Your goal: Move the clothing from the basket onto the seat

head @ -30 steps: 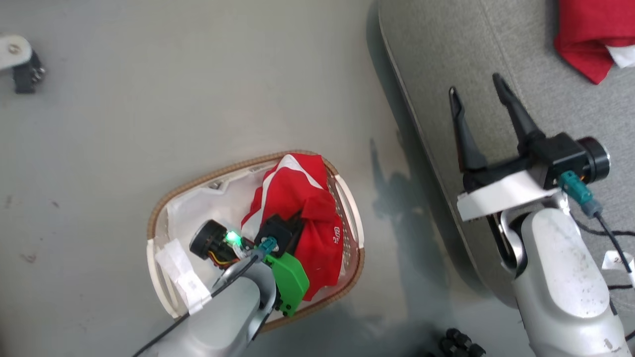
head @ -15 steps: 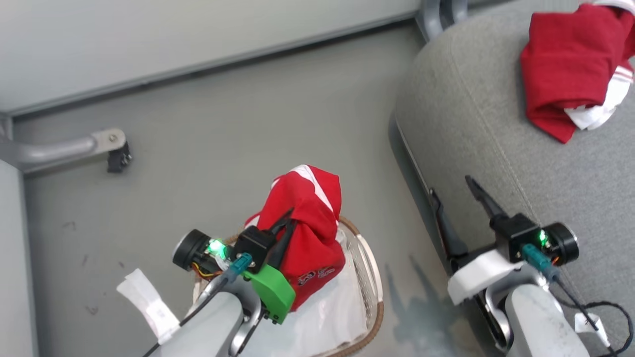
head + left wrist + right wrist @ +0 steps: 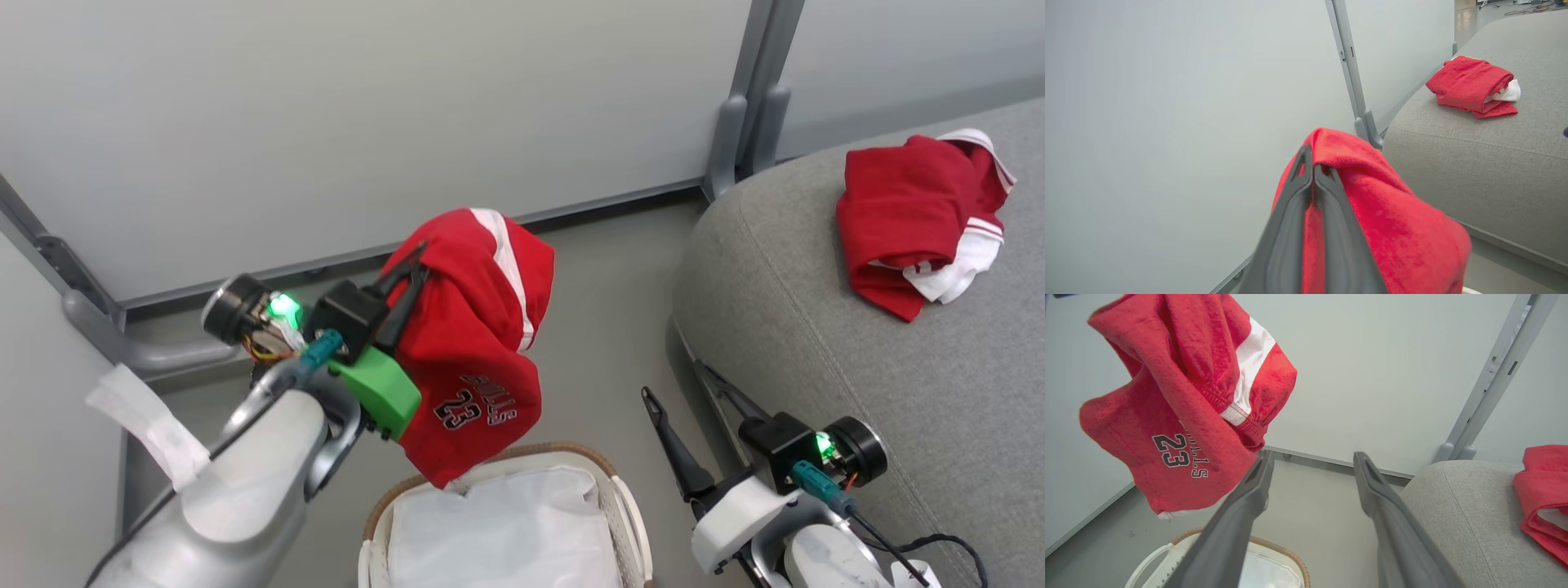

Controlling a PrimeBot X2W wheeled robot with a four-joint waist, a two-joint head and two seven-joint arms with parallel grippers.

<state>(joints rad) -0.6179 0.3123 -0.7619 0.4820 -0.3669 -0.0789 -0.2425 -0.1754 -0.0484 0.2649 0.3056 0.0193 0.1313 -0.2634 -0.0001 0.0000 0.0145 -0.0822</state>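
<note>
My left gripper (image 3: 419, 251) is shut on a red garment (image 3: 478, 327) with a white stripe and a printed "23". It hangs in the air above the oval basket (image 3: 522, 448), whose white liner (image 3: 506, 531) lies bare. In the left wrist view the closed fingers (image 3: 1310, 157) pinch a fold of that garment (image 3: 1396, 228). My right gripper (image 3: 676, 382) is open and holds nothing, low beside the grey seat (image 3: 857, 367). A second red and white garment (image 3: 906, 212) lies crumpled on the seat. The right wrist view shows the hanging garment (image 3: 1180, 416) up left of my open right gripper (image 3: 1313, 455).
A pale wall panel stands behind, with a grey upright post (image 3: 747, 98) at the seat's far corner. A grey metal bracket (image 3: 139, 347) sits low at the left wall. A black cable (image 3: 939, 543) trails by my right wrist.
My left gripper has lifted the red garment up out of the basket, leaving the liner bare. The head camera has tilted up, so the whole scene has shifted. The right gripper stays open.
</note>
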